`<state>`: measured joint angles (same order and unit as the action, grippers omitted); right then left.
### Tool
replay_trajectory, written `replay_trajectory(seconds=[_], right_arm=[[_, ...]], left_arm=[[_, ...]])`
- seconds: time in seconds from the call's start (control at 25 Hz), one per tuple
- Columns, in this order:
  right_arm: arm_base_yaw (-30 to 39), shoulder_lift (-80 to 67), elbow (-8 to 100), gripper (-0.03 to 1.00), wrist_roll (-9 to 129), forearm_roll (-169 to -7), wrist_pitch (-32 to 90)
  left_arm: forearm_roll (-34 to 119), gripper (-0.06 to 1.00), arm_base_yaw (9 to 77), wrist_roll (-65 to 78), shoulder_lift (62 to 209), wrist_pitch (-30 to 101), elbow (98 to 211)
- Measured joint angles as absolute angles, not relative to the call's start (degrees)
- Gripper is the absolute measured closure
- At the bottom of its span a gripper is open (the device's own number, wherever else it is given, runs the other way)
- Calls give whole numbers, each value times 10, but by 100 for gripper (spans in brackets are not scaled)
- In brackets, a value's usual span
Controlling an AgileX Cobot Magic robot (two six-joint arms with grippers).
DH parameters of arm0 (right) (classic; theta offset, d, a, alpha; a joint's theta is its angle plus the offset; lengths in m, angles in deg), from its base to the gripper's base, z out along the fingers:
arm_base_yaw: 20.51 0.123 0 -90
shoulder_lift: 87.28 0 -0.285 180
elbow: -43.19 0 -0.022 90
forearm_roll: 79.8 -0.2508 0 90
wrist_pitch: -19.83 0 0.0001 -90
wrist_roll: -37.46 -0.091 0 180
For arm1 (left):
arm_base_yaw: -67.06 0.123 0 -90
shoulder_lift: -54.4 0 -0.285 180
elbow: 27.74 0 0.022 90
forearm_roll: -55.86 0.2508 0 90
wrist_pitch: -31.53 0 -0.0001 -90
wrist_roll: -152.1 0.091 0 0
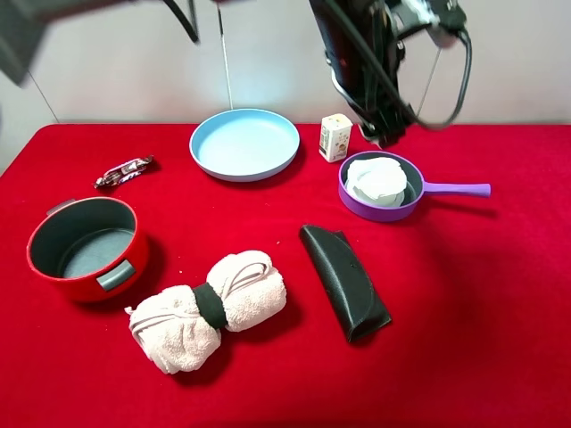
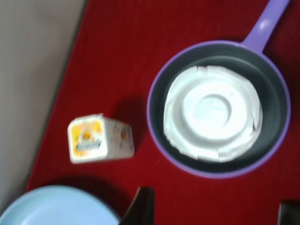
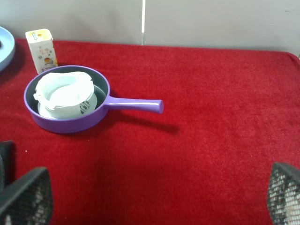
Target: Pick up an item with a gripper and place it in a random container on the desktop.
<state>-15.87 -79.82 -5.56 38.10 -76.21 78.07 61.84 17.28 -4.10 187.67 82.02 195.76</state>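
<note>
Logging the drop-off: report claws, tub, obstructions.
Left claw open, empty. Right claw open, empty. White lidded tub sits inside purple frying pan. Printed carton stands beside pan, apart.

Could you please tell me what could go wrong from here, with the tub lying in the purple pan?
1. The open left gripper hangs well above the purple pan; coming back down, it might clip the rim or the small carton beside it.
2. The tub looks tilted in the pan, so a knock to the handle could shift it.
</note>
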Motion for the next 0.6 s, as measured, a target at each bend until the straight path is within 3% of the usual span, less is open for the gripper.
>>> replay_trajectory(seconds=[0.28,0.6], right_arm=[[-159,-798,-56,27,381,-762,781],[-159,-798,-56,27,381,-762,781]], left_arm=[[591,-3,184,-60,1828,882,1958],[588,-5,186,-111,1773,960,1958]])
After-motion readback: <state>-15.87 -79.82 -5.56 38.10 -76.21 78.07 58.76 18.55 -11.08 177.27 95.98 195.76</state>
